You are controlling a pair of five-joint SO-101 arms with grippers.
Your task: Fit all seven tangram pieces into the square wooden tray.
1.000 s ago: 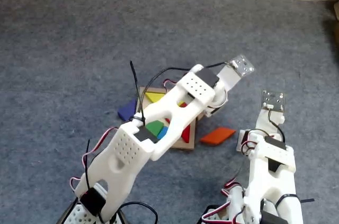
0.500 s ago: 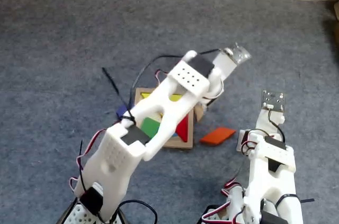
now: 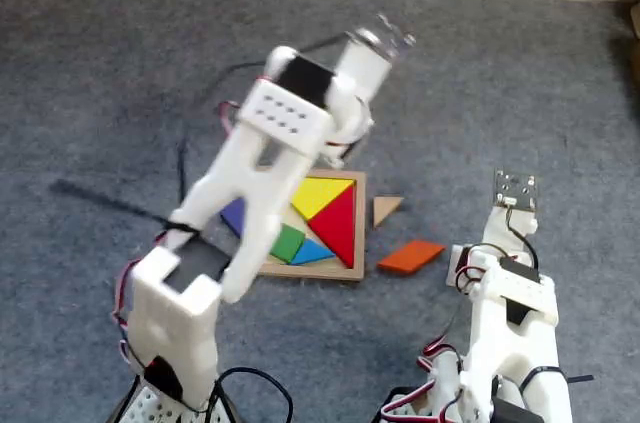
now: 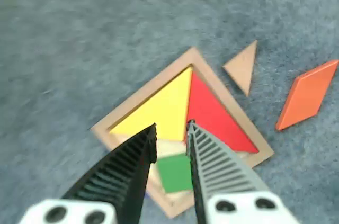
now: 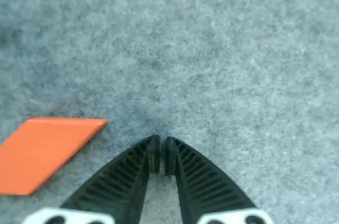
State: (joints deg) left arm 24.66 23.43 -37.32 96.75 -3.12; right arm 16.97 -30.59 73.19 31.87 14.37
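Wooden tray [image 4: 142,96] part-filled, orange piece [image 4: 307,94] outside, left fingers [image 4: 132,166] above, seemingly parted

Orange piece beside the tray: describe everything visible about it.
The orange piece is a flat parallelogram with a matte, painted-wood look and clean edges. It lies flat on the grey carpet, outside the wooden tray, near the tan triangle but apart from both. Nothing touches it; the right claw, shut, is near one end without contact.
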